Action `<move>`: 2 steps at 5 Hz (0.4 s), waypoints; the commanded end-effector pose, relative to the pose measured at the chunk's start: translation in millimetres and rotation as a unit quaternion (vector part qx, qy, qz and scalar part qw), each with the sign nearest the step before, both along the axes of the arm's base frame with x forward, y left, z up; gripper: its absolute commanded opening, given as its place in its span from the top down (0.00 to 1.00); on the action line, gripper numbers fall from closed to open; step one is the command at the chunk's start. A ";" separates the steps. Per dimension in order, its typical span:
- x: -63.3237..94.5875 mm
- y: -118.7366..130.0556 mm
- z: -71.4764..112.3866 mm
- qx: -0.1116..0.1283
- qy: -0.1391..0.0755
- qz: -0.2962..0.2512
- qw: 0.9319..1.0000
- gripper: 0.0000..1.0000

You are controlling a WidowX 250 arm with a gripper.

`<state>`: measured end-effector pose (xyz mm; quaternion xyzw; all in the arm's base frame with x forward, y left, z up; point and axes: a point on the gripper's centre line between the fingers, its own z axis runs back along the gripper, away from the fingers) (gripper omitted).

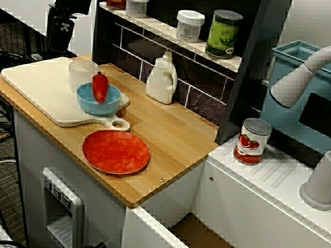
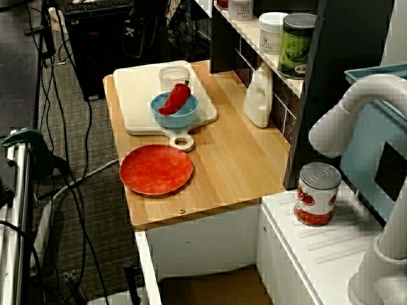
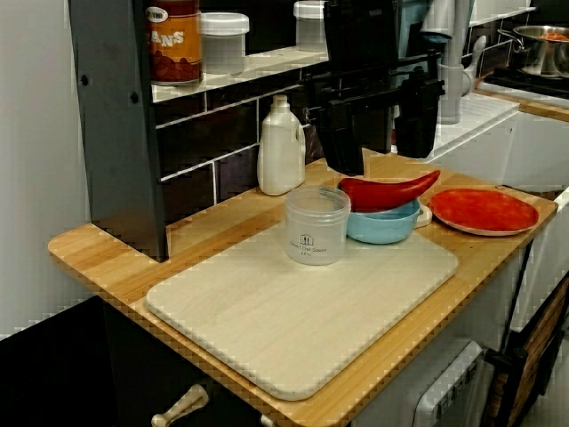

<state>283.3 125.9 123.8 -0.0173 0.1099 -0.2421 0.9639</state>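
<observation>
1. The gripper [image 3: 380, 158] is pictured hanging above the cutting board [image 3: 293, 311] in the low view along the counter, with its two black fingers [image 3: 342, 147] spread apart and nothing held between them
2. A red pepper [image 3: 387, 191] is shown lying across a blue bowl [image 3: 382, 227], which is set on the board at its handle end; the pepper is not touched by the fingers, which are held clear of it
3. A clear plastic jar [image 3: 317, 227] is seen on the board just beside the bowl, toward the board's middle; whether the two touch cannot be told
4. A red plate [image 3: 484, 209] is laid on the wooden counter just off the board's handle, with nothing on it
5. A white bottle [image 3: 281, 147] is stood behind the board against the tiled wall, and a tomato can [image 1: 252, 141] is seen well apart from the board in the view from above
6. The work with the pepper is judged to be at or near its close: the pepper is settled in the bowl and let go, and nothing is left in the grip
</observation>
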 end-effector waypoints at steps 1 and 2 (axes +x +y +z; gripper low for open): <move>-11.3 -4.0 22.7 0.000 -0.034 -0.016 0.999 0.00; -14.7 -5.0 23.2 0.000 -0.038 -0.017 0.999 0.00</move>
